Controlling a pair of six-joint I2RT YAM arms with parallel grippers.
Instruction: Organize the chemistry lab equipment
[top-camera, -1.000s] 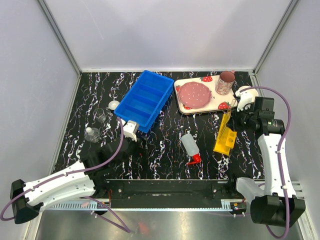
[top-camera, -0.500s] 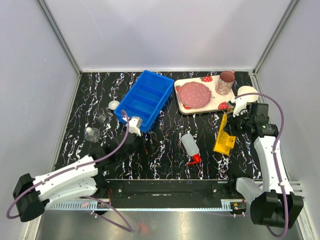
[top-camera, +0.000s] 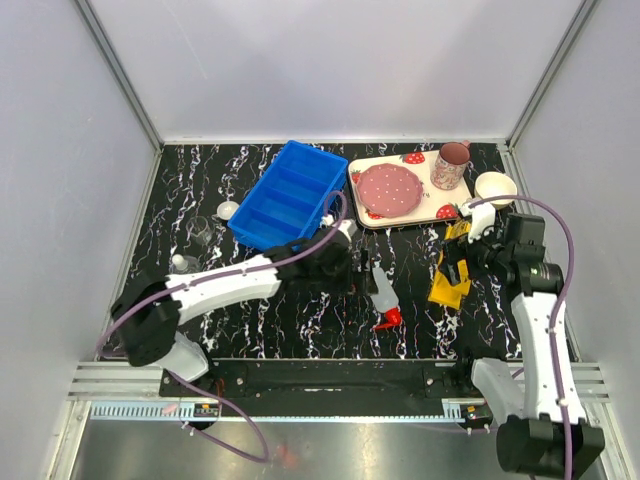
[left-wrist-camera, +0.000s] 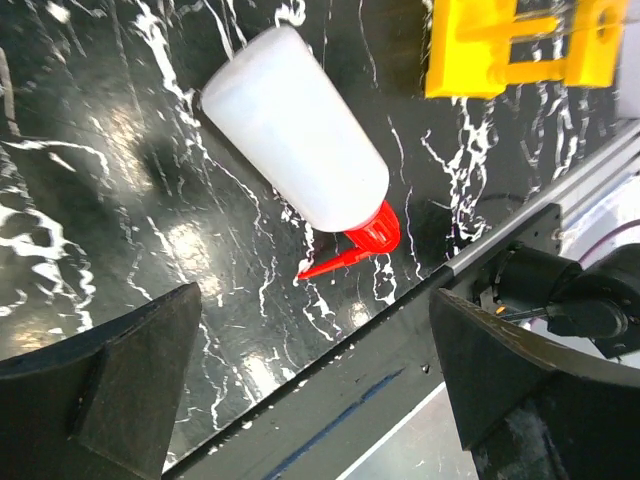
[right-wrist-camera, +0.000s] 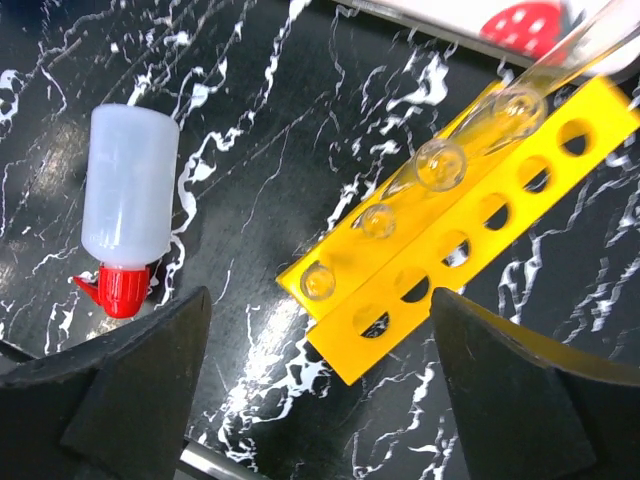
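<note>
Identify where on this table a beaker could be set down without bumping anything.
Bare tabletop lies in the back-left corner beside the blue bin, and along the near edge left of the squeeze bottle. It is crowded between the squeeze bottle, yellow rack and strawberry tray, where the left claw and right claw hover.

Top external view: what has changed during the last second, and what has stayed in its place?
The left gripper swung right from the near corner of the blue bin to hover, open, by the squeeze bottle. The right gripper stayed over the yellow rack and opened. Nothing was taken hold of. Bottle, rack and bin stayed put.
</note>
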